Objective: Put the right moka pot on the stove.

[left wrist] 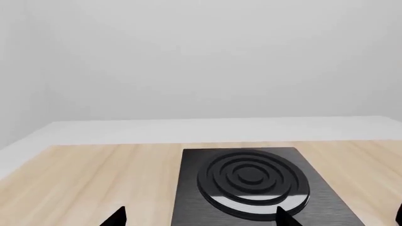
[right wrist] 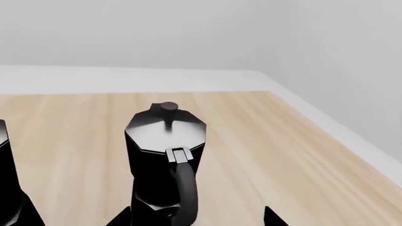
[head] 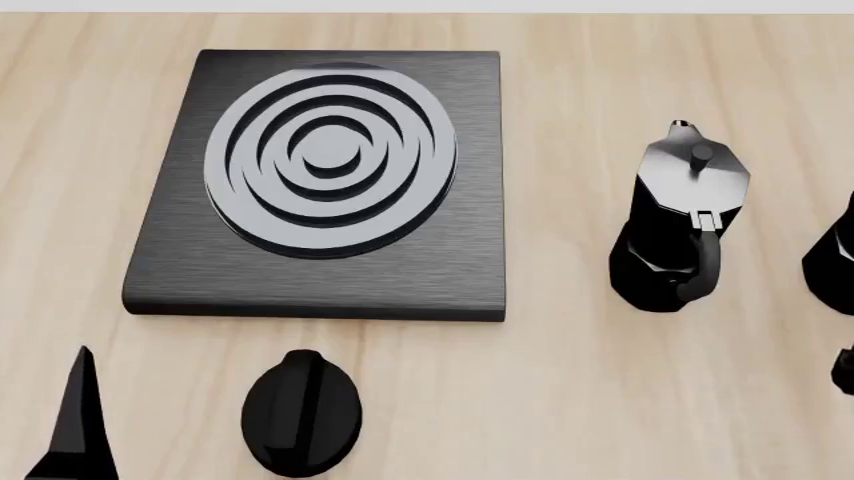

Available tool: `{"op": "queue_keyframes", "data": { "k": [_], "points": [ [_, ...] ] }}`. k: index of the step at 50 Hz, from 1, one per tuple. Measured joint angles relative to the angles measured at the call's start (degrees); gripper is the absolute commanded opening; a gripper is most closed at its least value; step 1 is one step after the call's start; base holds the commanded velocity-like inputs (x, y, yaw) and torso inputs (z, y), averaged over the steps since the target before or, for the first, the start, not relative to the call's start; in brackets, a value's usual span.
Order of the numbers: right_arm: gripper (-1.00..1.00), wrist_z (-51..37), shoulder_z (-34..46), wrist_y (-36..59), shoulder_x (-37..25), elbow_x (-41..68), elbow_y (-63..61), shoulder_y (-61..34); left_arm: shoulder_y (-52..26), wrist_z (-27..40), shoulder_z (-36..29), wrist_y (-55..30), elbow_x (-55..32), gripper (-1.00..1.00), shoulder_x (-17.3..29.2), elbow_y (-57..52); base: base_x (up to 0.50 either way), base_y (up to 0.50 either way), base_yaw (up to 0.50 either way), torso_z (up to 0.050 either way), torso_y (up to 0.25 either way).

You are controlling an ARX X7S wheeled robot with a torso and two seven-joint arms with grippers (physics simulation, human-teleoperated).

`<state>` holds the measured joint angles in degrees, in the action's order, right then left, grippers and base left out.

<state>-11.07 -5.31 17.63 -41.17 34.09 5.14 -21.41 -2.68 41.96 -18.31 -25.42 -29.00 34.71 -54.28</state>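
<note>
The right moka pot (right wrist: 164, 155), black and faceted with a black lid, stands upright on the wooden table with its handle turned toward my right gripper (right wrist: 197, 219). That gripper is open, and its two fingertips flank the pot's lower body and handle without closing on them. In the head view only a sliver of this pot (head: 834, 255) shows at the right edge. The stove (head: 334, 180), a flat black slab with burner rings, lies to the left. My left gripper (left wrist: 201, 219) is open and empty, low in front of the stove (left wrist: 251, 181).
The twin moka pot (head: 674, 220) stands between the stove and the right pot, and its edge (right wrist: 7, 188) shows beside the right gripper. A small black round knob (head: 302, 410) sits in front of the stove. The wooden table (head: 587, 380) ends at a white wall behind.
</note>
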Motion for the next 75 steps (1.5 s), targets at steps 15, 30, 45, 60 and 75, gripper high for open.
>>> {"op": "queue_keyframes", "data": {
  "k": [15, 30, 45, 60, 75],
  "points": [
    [1.0, 3.1, 4.0, -1.8, 1.5, -3.4, 9.9, -7.9, 0.0, 0.2, -0.2, 0.4, 0.2, 1.0, 0.2, 0.3, 0.0, 0.0, 0.0, 0.0, 0.0],
    [1.0, 6.0, 6.6, -4.7, 3.2, -6.0, 19.3, -14.2, 0.0, 0.5, -0.5, 0.7, 0.3, 1.0, 0.5, 0.4, 0.0, 0.0, 0.0, 0.0, 0.0],
    [1.0, 7.7, 8.5, -6.6, 5.1, -7.7, 25.3, -17.3, -0.1, 0.8, -0.6, 0.9, 0.2, 1.0, 0.6, 0.4, 0.0, 0.0, 0.0, 0.0, 0.0],
    [-1.0, 8.0, 8.7, -7.6, 5.5, -6.6, 25.7, -17.3, -0.2, 1.0, -0.9, 1.0, 0.2, 1.0, 0.8, 0.4, 0.0, 0.0, 0.0, 0.0, 0.0],
    [-1.0, 4.7, 6.5, -3.0, 3.2, -3.3, 16.2, -12.4, -0.3, 1.4, -1.1, 0.9, 0.1, 1.0, 1.1, 0.2, 0.0, 0.0, 0.0, 0.0, 0.0]
  ]
}}
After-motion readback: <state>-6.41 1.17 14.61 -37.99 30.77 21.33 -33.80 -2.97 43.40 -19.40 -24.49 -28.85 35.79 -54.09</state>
